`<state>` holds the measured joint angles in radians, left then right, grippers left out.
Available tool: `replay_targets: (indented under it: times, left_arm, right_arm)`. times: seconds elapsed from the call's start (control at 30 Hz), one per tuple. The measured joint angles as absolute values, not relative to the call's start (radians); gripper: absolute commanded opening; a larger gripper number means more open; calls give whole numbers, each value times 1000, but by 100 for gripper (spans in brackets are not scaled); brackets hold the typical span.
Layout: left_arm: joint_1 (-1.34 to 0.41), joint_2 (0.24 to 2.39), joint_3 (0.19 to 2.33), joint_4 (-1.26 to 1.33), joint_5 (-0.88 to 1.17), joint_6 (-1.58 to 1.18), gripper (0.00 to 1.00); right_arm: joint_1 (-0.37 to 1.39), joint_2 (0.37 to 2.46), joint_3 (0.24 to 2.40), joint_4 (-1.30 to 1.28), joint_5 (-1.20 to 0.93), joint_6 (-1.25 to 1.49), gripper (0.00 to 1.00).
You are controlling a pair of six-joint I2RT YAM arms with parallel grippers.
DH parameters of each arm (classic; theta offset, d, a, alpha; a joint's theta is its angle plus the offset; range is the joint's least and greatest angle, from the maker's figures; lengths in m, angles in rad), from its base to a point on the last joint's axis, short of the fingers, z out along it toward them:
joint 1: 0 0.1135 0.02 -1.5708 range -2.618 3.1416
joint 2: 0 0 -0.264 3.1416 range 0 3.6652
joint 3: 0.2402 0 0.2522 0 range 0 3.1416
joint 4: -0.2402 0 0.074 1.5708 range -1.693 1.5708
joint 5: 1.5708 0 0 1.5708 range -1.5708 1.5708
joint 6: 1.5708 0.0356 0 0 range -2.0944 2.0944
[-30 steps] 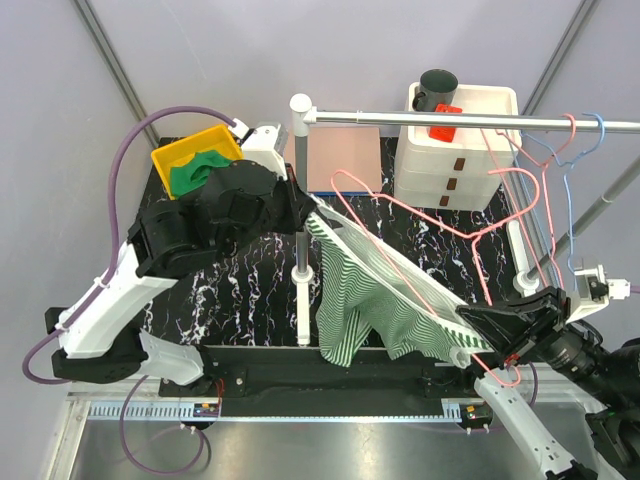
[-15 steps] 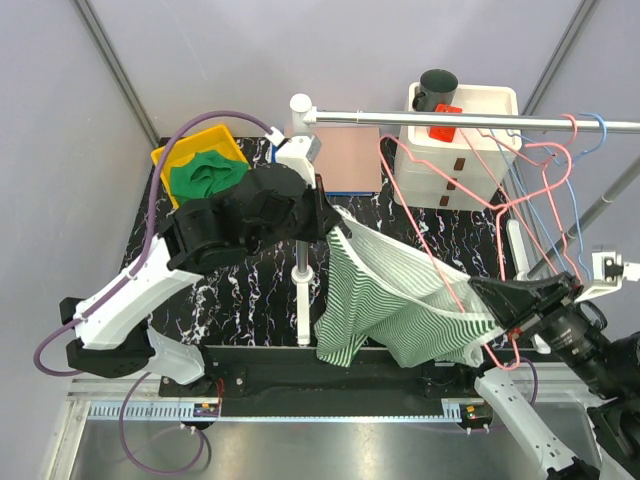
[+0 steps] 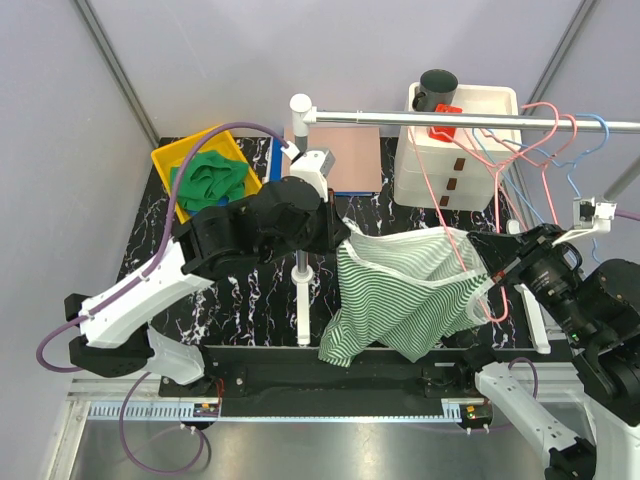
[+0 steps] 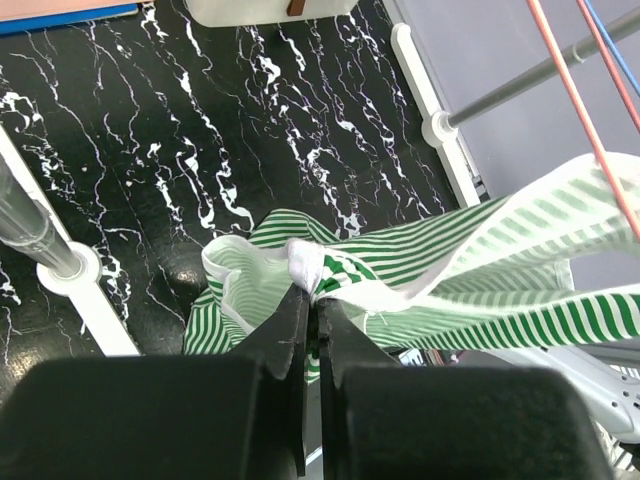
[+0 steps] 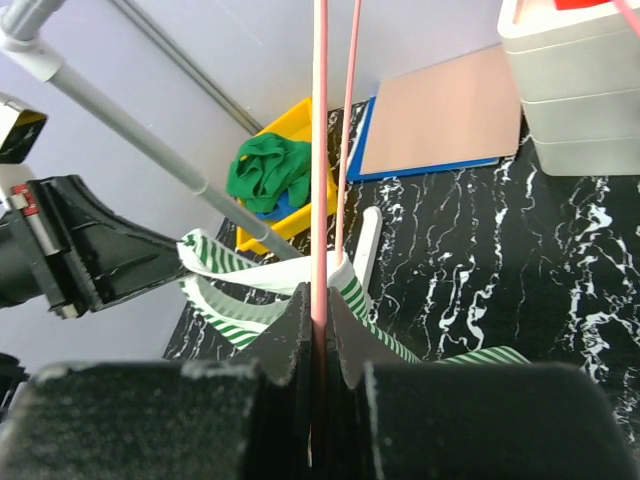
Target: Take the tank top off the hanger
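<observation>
My left gripper [image 4: 308, 305] is clenched on the white hem of the tank top [image 4: 520, 250]. The cloth stretches from its tips across to my right gripper [image 5: 320, 300], which is pinched on the pink hanger [image 5: 320, 150]. I judge the peel-off half done. Next I should draw the cloth away from the right gripper until it clears the wire.

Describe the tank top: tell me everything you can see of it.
The tank top is thin, soft-looking fabric with green and white stripes and white trim at its edges. It hangs stretched in the air between the two arms, its lower part drooping in folds. The left gripper is shut on a trimmed edge. At the other end the fabric bunches around the pink hanger, which the right gripper clamps.
</observation>
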<state>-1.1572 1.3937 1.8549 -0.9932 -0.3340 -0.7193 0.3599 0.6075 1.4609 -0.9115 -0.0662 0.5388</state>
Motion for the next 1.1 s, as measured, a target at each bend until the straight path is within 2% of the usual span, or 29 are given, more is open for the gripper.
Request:
replay_targets:
  times: [0.27,0.6,0.73,0.77,0.83,0.87,0.93,0.97,1.1]
  left_arm:
    - [-1158,1368,1842,-979,-329,-719,0]
    - [-1158,1300,1830,-974,-344,-667,0]
    - [-1158,1290,1822,-970,-344,-662,0]
    - [-1158,1285,1811,-969,-344,-662,0]
    - [-1158,1272,1788,-970,-345,-664,0]
    - [-1158,1261,1769,-970,-345,-665,0]
    - [-1158,1242,1745,-972,-346,-673,0]
    - [-1158,1230,1732,-971,-347,-677,0]
    - [-1157,1178,1683,-971,-353,-694,0]
  right_arm:
    - [360,616,1453,-935,-31,523,0]
    - [360,664,1465,-994,8,527,7]
    - [360,695,1466,-994,7,532,26]
    - [360,698,1466,-997,8,535,36]
    - [360,698,1466,-1010,8,540,45]
    - [360,694,1466,-1018,8,539,56]
    - [360,686,1466,-1028,8,545,66]
    - [360,682,1466,-1034,9,542,74]
    - [360,666,1469,-1053,9,542,89]
